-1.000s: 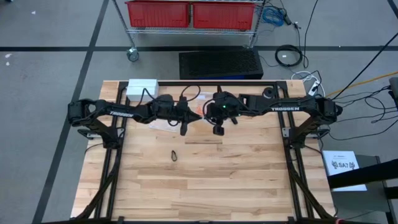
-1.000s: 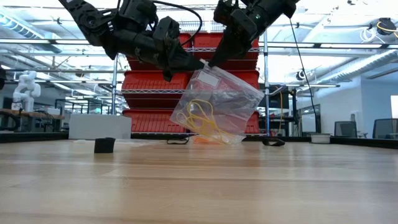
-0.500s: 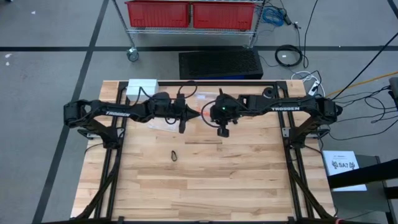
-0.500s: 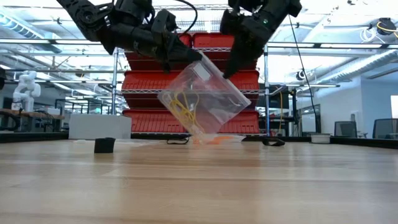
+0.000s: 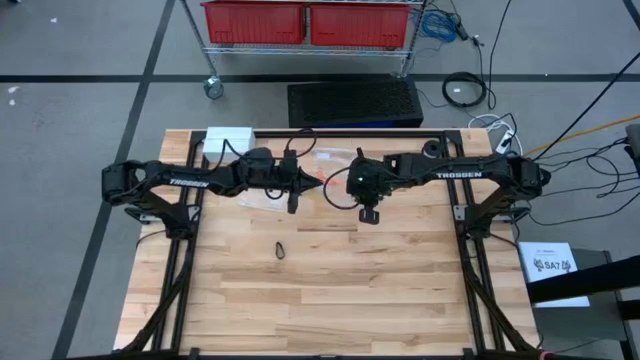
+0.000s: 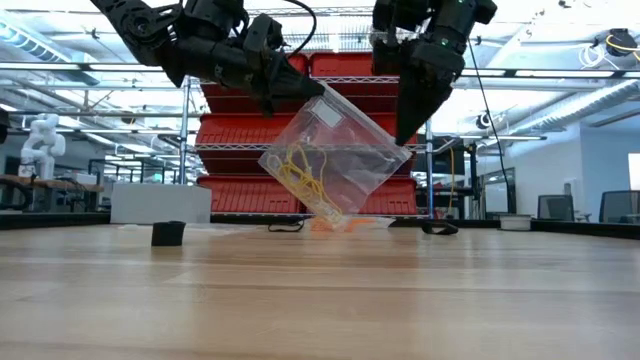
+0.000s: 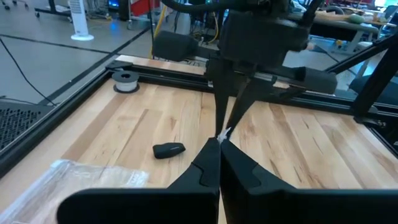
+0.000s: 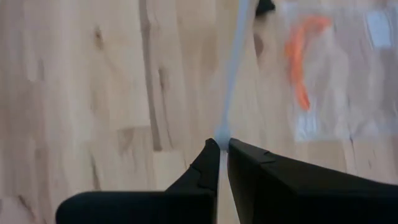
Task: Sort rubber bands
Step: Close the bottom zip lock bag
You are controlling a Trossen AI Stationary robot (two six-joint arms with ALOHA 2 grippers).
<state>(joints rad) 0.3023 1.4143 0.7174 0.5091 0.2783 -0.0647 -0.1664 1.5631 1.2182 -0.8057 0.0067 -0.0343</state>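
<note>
Yellow rubber bands [image 6: 303, 176] hang lengthwise toward bag's [image 6: 352, 160] tilted low corner.

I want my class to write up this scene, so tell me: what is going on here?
Two robot arms hold a clear plastic bag up above a wooden table. The left claw pinches one top corner and the right claw pinches the other edge, both shut. Yellow rubber bands sit inside the bag. A black rubber band lies loose on the table, and another bag with orange bands lies flat.

High view overhead, straight down; low view table-level; wrist views close; all share table [image 5: 330, 280].
</note>
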